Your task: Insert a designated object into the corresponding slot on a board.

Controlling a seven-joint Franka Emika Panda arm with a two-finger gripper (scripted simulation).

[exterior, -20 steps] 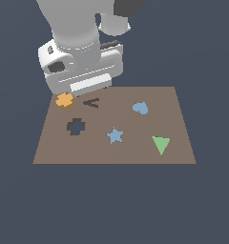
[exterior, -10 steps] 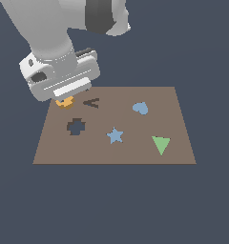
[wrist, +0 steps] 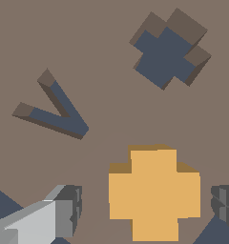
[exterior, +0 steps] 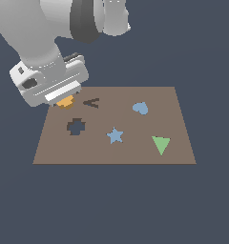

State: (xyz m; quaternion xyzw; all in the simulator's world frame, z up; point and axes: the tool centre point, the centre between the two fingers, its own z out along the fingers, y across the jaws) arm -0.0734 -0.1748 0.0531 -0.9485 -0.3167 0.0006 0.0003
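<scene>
Two fingers of my pincer [wrist: 147,205] stand apart, flanking the flat orange cross-shaped piece [wrist: 154,193]; it looks light and rigid, best pinched across opposite arms.

The board [exterior: 178,147] is plain brown, the cross piece [wrist: 154,193] a flat orange. Its matching slot [wrist: 168,50] shows dark blue-grey inside, like the V-shaped cutout [wrist: 57,112]. The star [exterior: 115,136] and heart [exterior: 140,108] are blue, the triangle [exterior: 161,144] green, the fingers [wrist: 71,209] grey.
</scene>
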